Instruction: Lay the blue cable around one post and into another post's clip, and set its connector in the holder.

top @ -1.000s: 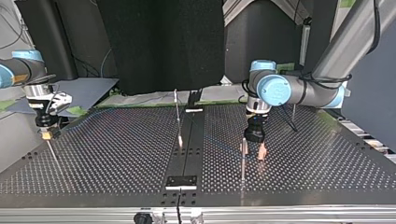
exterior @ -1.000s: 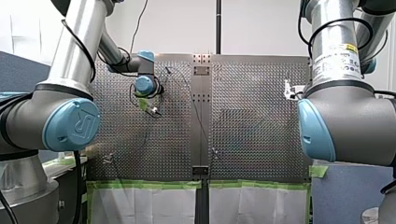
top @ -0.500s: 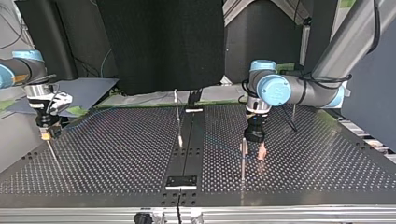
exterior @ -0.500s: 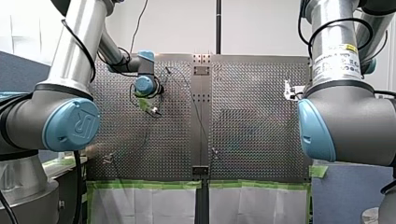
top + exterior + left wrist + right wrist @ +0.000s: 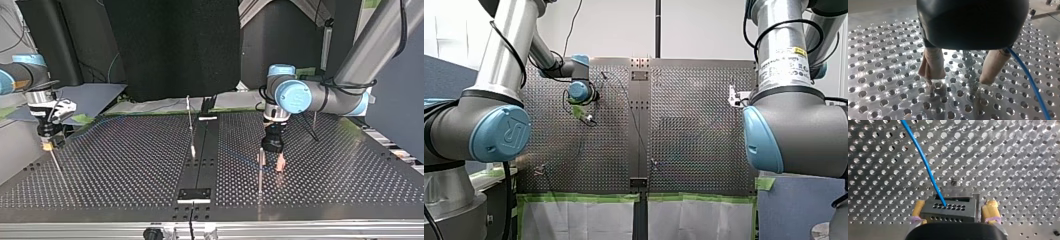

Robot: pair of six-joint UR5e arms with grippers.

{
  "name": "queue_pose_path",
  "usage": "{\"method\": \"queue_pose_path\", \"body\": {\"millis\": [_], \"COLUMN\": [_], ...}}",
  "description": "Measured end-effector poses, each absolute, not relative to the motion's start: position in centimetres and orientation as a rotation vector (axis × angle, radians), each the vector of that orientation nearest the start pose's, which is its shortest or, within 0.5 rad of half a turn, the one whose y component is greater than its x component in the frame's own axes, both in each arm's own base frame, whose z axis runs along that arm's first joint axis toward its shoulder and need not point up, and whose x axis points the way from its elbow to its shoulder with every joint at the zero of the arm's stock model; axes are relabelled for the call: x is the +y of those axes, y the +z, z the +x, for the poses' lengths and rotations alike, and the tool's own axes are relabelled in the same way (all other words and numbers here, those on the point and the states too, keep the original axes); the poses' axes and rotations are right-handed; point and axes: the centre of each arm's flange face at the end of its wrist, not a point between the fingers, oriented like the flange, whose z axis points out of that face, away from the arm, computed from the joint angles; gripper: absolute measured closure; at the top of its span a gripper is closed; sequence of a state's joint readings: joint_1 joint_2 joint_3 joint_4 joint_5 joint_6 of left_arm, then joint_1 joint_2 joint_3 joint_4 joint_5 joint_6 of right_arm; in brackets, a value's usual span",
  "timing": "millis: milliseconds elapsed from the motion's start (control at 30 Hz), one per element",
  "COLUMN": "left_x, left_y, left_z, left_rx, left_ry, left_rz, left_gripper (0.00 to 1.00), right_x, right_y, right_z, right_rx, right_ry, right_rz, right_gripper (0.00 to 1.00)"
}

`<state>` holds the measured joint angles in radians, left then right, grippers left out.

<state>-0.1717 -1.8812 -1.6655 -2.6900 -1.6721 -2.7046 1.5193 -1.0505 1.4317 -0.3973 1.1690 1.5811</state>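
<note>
Change: almost none over the last second; both arms keep their poses and my right gripper (image 5: 953,206) only drifts a touch.
Hold: it is clenched, with its yellow pads on either side of the connector (image 5: 948,212).
Cable: the blue cable (image 5: 925,162) leaves the connector ahead of that gripper, over the tabletop (image 5: 1010,170).
Other arm: my left gripper (image 5: 960,78) is released and empty, low beside a post (image 5: 260,167), with the cable just beside one finger.
Meaning: probably a pause; the routing looks unfinished.
</note>
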Motion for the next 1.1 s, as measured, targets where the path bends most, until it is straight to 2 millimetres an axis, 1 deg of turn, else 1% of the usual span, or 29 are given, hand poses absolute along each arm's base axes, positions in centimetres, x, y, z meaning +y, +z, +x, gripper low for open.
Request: {"method": "queue_pose_path", "body": {"millis": [300,1100], "left_x": [-22.32,-22.39], "left_y": [31.77,31.77], "left_z": [56.40,56.39], "left_rx": [1.381,1.383], "left_ry": [-0.956,-0.959], "left_rz": [-0.815,-0.813], "left_gripper": [0.00,0.00], "right_x": [-67.51,-67.50], "right_y": [29.43,29.46], "right_z": [14.08,14.34], "right_rx": [-1.017,-1.030], "right_ry": [1.481,1.478], "right_rz": [1.445,1.434], "right_gripper": [0.02,0.02]}}
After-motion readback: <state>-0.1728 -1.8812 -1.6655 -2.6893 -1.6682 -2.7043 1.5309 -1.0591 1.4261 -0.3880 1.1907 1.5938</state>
